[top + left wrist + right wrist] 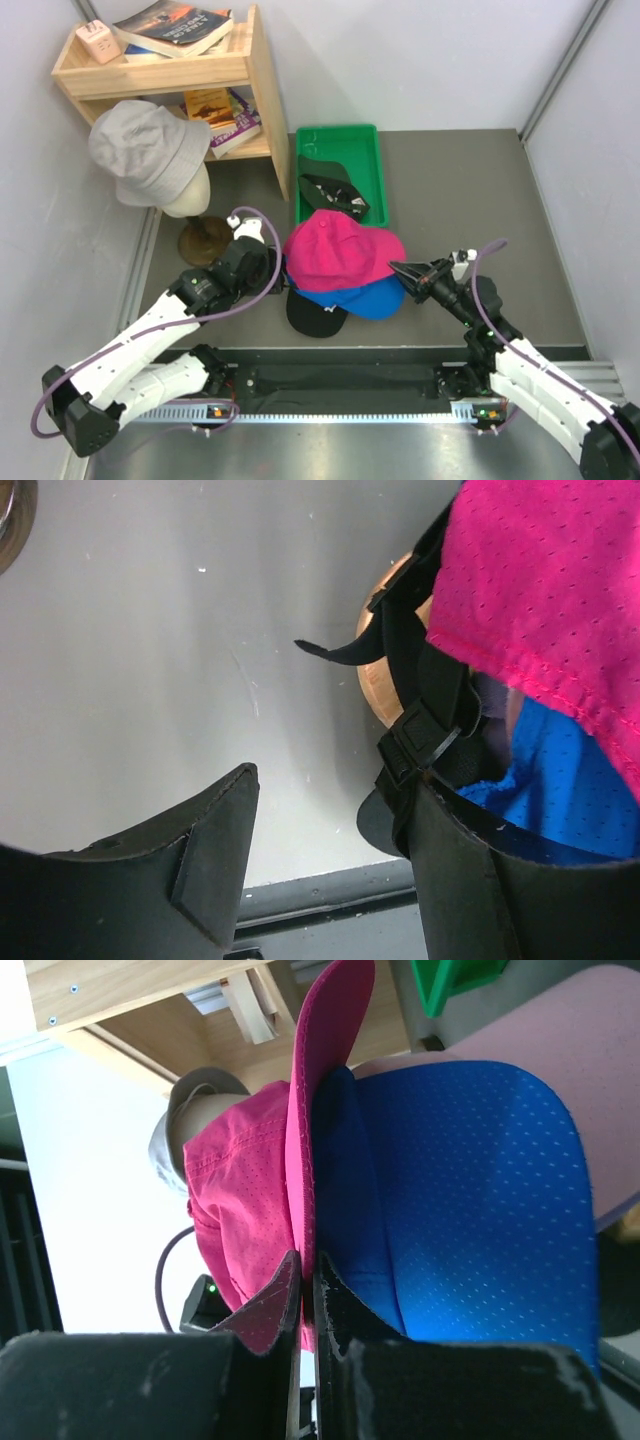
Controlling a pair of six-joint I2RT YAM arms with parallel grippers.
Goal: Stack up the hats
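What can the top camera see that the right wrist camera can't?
Only the top camera shows the books and the dark hat in the green tray. Only the right wrist camera shows the right gripper pinching the brim of the magenta hat up close. Both show the magenta hat, the blue hat and the grey hat.

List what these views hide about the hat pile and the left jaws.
- Top view: the magenta hat covers most of the blue hat and black hat; any hats between are hidden.
- Left wrist view: the left gripper, jaws open, itself hides whether it touches the black strap.
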